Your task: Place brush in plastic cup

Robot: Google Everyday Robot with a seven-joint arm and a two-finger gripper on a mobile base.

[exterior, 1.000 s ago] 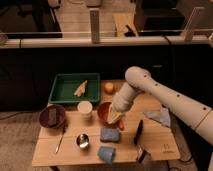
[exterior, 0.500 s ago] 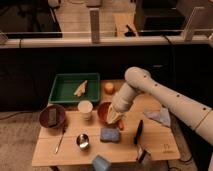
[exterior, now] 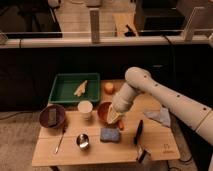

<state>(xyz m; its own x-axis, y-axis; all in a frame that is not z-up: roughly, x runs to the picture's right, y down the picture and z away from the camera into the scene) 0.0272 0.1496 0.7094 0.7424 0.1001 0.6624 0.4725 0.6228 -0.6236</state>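
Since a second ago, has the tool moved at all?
No, not visibly. The tool hangs over the front-right rim of the orange bowl, right of the white cup, where it was a second ago.

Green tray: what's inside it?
The green tray holds one pale yellowish object; nothing covers it. The gripper is over the orange bowl, hiding much of that bowl's inside.

Matt wood worktop (exterior: 50,150); green plastic tray (exterior: 65,95); matt white plastic cup (exterior: 85,108); shiny metal cup (exterior: 82,141); grey cloth (exterior: 160,116) right; smooth cream tool (exterior: 114,119) over orange bowl (exterior: 103,111).
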